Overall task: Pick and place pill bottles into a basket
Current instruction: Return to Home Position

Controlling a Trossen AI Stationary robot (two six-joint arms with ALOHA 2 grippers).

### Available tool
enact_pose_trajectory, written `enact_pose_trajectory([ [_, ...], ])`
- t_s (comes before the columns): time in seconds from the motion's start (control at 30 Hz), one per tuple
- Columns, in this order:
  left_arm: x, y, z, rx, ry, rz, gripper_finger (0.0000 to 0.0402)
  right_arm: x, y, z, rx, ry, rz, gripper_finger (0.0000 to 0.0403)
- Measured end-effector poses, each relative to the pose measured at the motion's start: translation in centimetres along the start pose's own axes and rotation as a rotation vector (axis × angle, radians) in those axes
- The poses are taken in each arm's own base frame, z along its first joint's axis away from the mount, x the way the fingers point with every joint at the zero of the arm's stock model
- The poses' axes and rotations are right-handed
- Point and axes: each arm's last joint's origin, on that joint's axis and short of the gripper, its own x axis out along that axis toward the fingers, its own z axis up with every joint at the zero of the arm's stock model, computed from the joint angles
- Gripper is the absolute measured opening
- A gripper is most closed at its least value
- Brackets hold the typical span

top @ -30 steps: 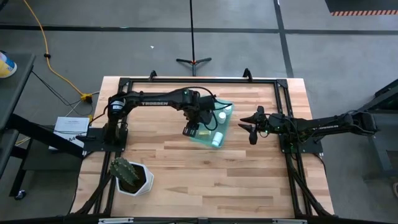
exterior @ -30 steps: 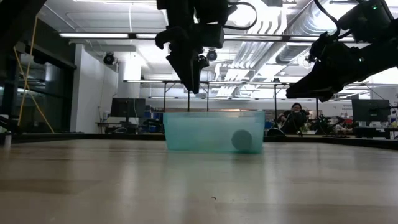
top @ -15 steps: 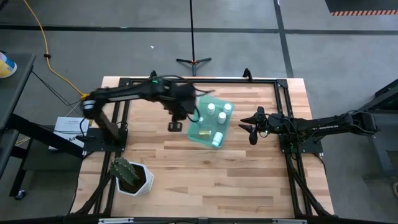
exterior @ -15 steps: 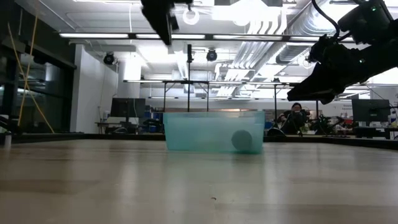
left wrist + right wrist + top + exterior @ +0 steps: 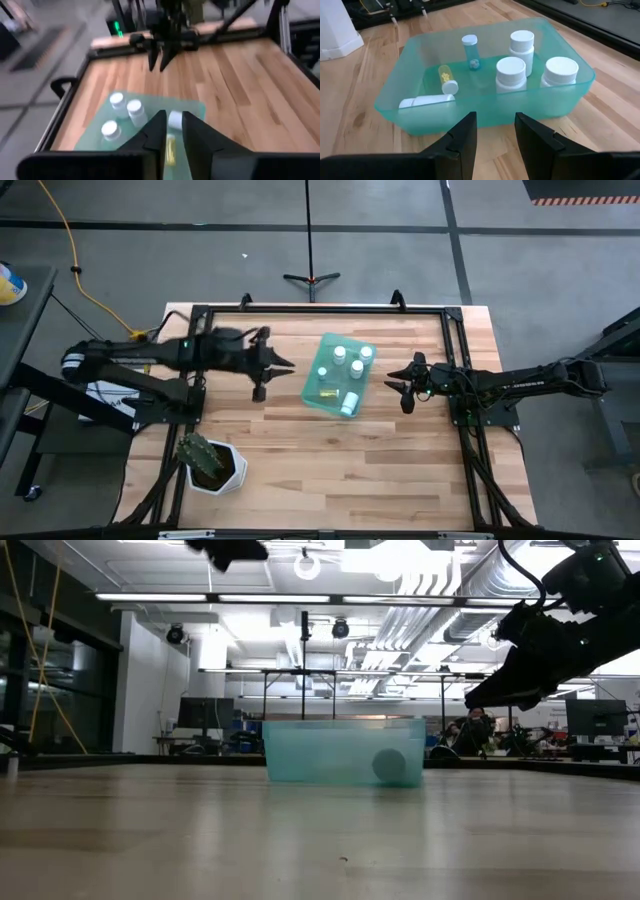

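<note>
The teal-green basket (image 5: 322, 376) rests on the table's middle, also in the low view (image 5: 330, 750) and both wrist views (image 5: 95, 137) (image 5: 400, 95). In it stand three white pill bottles (image 5: 510, 70) and a small teal vial (image 5: 469, 44); a yellow vial (image 5: 445, 79) and a white bottle (image 5: 426, 101) lie on its floor. My left gripper (image 5: 278, 367) (image 5: 172, 117) is open and empty, left of the basket and high above the table. My right gripper (image 5: 400, 388) (image 5: 495, 130) is open and empty, just right of the basket.
A white hexagonal cactus pot (image 5: 212, 464) stands at the near left. Black frame rails (image 5: 320, 308) run along the table's edges. A person (image 5: 475, 725) sits in the room far behind the table. Bare wood (image 5: 340, 470) lies near of the basket.
My left gripper has gone from above the basket toward the table's left edge and up, leaving the low view almost wholly. The bottles that the arm covered now show in the basket. The basket has stayed in place.
</note>
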Motion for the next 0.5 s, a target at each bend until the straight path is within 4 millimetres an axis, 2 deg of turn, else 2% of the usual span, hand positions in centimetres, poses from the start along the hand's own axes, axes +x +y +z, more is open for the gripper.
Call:
enact_pose_trajectory([
  [0.13,0.6,-0.9,-5.1,-0.041,-0.163,0.029,0.0103,0.0,0.0,0.0,-0.001,0.000,-0.002,0.0124],
  [0.23,1.0,-1.6,-8.4,-0.086,-0.272,0.031,0.0089,0.0,0.0,0.0,-0.001,-0.002,-0.008,0.0124],
  [0.3,1.0,-2.3,-9.9,-0.105,-0.310,0.043,0.0072,0.0,0.0,0.0,-0.002,0.002,-0.008,0.0124],
  [0.4,0.9,-3.7,-12.4,-0.120,-0.253,0.114,0.0036,0.0,0.0,-0.1,0.006,0.004,-0.011,0.0124],
  [0.5,0.2,-5.0,-13.5,-0.096,-0.263,0.114,0.0022,0.0,0.0,0.0,0.009,-0.002,-0.015,0.0124],
])
